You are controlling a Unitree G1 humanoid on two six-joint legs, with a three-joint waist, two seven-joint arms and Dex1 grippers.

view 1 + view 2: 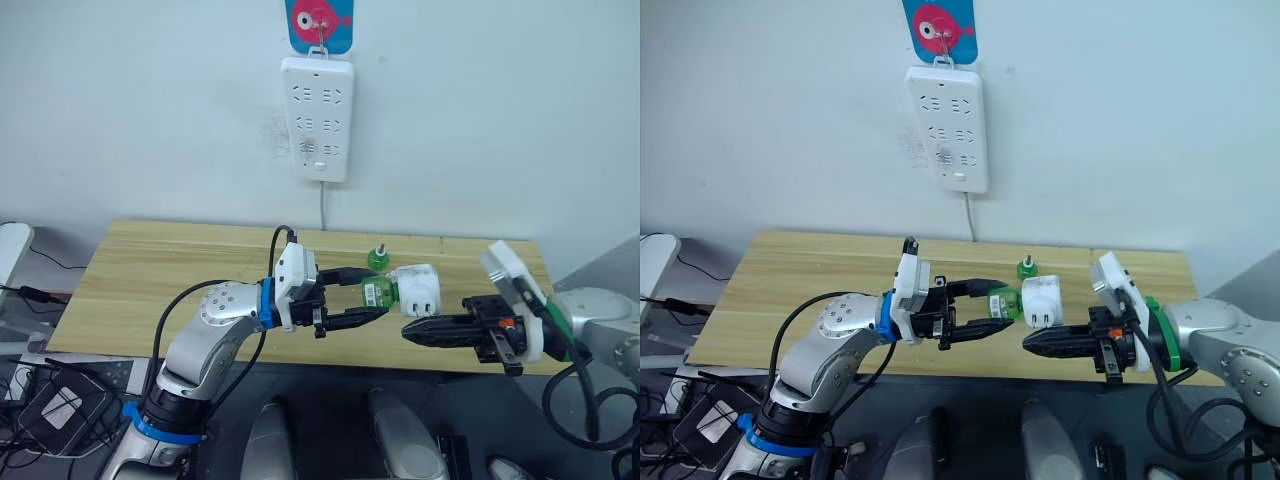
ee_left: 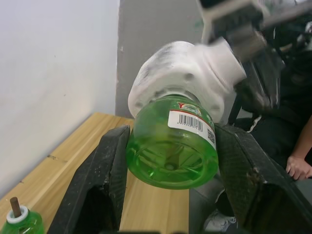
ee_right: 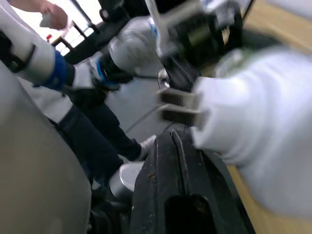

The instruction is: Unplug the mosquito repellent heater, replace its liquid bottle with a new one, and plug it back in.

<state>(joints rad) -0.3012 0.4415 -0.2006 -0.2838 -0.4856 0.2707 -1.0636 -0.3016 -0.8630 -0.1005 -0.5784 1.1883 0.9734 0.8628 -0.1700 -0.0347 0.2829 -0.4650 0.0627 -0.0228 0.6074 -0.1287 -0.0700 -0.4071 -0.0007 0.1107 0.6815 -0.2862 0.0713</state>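
the mosquito repellent heater (image 1: 419, 289) is held in the air just past the near edge of the bench (image 1: 150, 290), off the wall power strip (image 1: 318, 118). the right gripper (image 1: 412, 331) is just below it, fingers shut, not holding it; the heater's prongs face the near side. a green bottle (image 1: 379, 292) sticks out of the heater sideways toward the left arm, its long axis running roughly level between the two arms. the left gripper (image 1: 372, 294) has its fingers (image 2: 105, 170) spread to either side of the bottle's base, gripping it and so holding up the heater. another green bottle (image 1: 378, 257) with a bare dark wick stands upright on the bench behind, near the far edge. there's open air below and around the arms, so i'd judge a twist or pull along that axis has room
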